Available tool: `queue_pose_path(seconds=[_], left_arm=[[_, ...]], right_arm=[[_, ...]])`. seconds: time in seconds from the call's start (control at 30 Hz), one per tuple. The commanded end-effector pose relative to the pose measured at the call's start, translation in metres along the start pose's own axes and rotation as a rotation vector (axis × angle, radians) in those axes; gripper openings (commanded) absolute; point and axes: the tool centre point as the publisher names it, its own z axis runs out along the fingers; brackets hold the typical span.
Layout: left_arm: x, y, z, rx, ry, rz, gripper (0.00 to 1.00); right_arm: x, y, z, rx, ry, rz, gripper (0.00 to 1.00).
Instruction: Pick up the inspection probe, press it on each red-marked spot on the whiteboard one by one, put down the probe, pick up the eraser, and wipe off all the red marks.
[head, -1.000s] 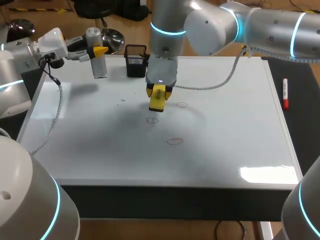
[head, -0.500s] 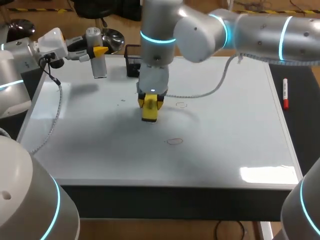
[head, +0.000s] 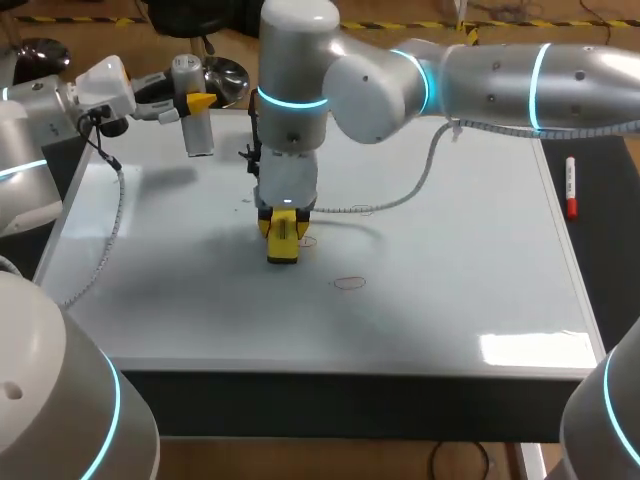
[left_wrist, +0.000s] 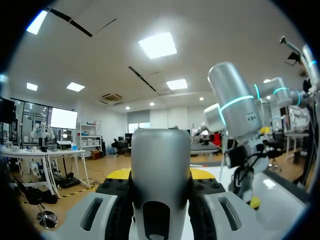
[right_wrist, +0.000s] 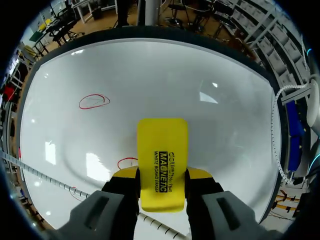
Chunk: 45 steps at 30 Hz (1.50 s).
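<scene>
Here: eraser low over the whiteboard, probe held off to the side

Nearest the robot, the white whiteboard (head: 450, 300) fills the table. A red oval mark (head: 349, 283) sits near the middle of the board, on bare surface and apart from both arms.

Just past it, the right gripper (head: 283, 226) points straight down from an arm that reaches in from the right and past the middle. Its two yellow-tipped fingers are clamped on the sides of a yellow whiteboard eraser (head: 283, 246), which stands upright with its lower end down at the board. Whether it presses on the surface cannot be told. A small red mark (head: 306, 241) lies just beside the eraser. A third red mark (head: 362, 210) lies a little farther back and to the right, close to the arm's grey cable (head: 420, 175).

Farthest away, at the board's far left corner, the left gripper (head: 192, 103) grips the grey cylindrical inspection probe (head: 198, 135), holding it upright.
</scene>
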Motion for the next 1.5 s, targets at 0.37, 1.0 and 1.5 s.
queue_pose_path(seconds=[0.37,1.0,1.5], left_arm=[[0.001,-0.001,0.001,0.001,-0.005,0.002,0.0],[0.001,-0.001,0.001,0.001,-0.005,0.002,0.0],[0.001,-0.001,0.001,0.001,-0.005,0.002,0.0]], right_arm=[[0.008,-0.002,0.022,-0.035,0.015,0.02,0.0],[0.054,0.009,0.04,-0.068,0.039,0.089,0.0],[0.079,0.015,0.044,-0.077,0.047,0.137,0.0]])
